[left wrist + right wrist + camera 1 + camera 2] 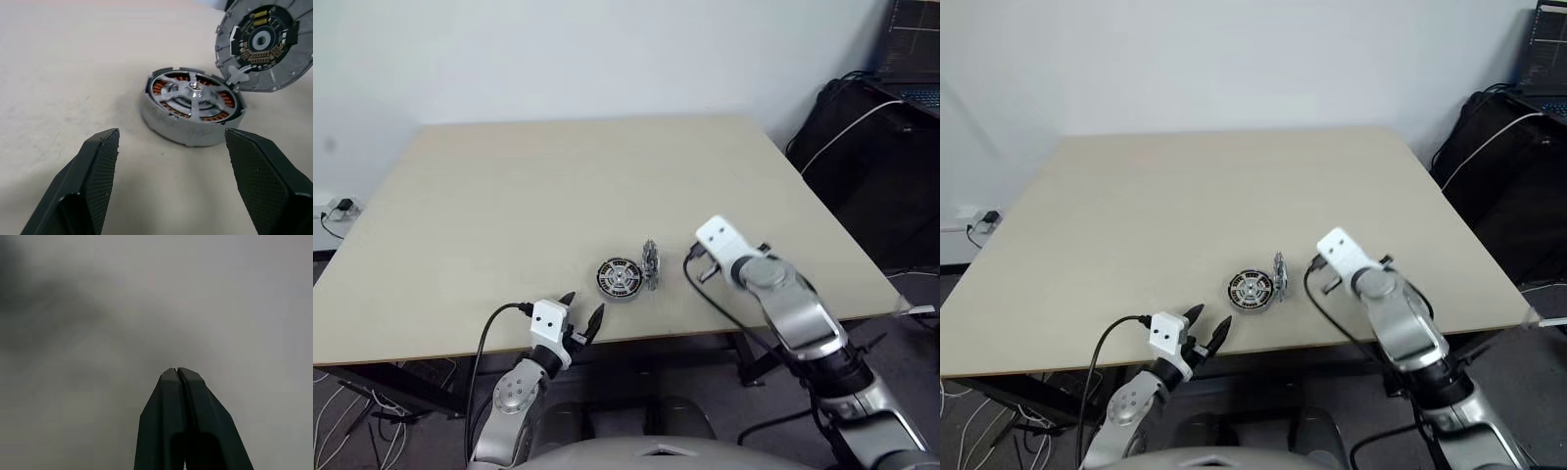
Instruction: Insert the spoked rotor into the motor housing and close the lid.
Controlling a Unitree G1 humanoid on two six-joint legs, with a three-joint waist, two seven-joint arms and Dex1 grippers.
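Already seated: spoked rotor [194, 94] inside motor housing [193, 128]; lid [264, 43] propped upright beside it. Left gripper [168, 183] spread wide, empty; right gripper [178, 373] pinched closed, empty.

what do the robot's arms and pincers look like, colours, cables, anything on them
Both arms are silver-grey metal with round joint housings. Each wrist carries a white boxy block with small dark dots, and a black cable loops out from it. The left pincer has two black pointed fingers with finely dotted, textured inner faces. The right pincer has matching black tapering fingers with chamfered tips.
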